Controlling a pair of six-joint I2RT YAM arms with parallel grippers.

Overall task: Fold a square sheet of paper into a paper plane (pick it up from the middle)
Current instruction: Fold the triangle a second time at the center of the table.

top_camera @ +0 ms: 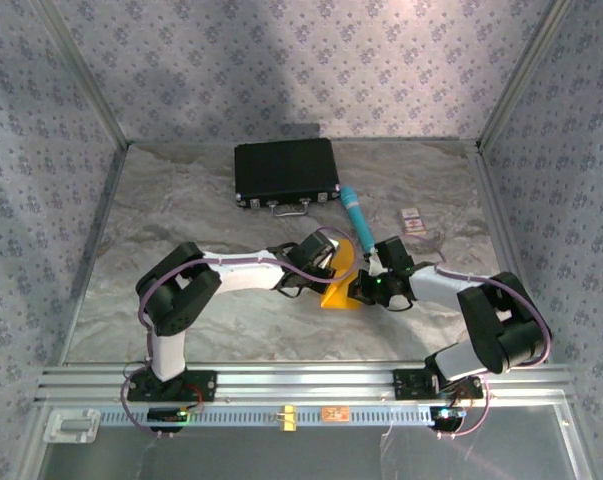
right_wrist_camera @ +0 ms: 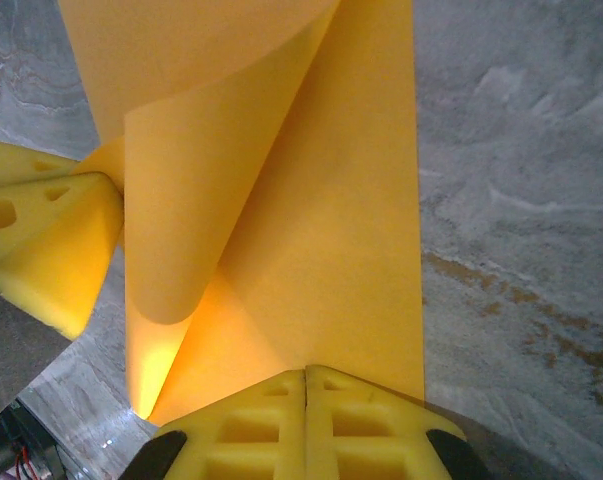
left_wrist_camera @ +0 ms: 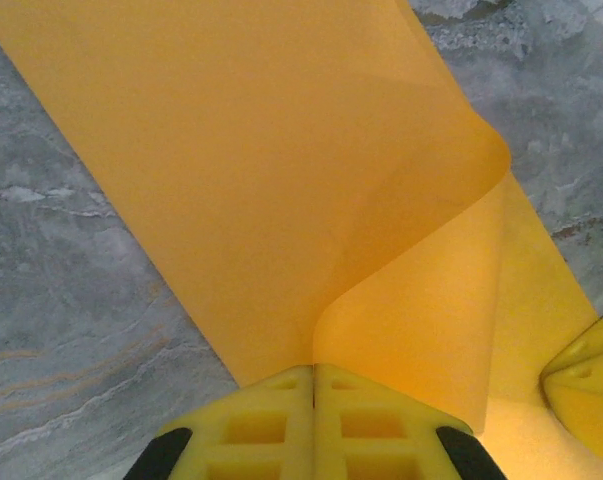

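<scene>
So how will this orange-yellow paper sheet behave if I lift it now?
Probably floppy: the thin orange-yellow sheet of paper curls into a loop between the pinches. Likely light, since that loop stands unsupported. It might tear or slip if the left fingers and right fingers pull apart, both shut on its edge.

Paper (left_wrist_camera: 281,180) cut off at top edge

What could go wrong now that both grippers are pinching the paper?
Both the left gripper and right gripper are shut on the paper, which curls in a loose bend, not a crease; pulling apart might tear it. The curl could flatten off-line, giving a crooked fold. The grippers sit close together, so they might bump.
</scene>
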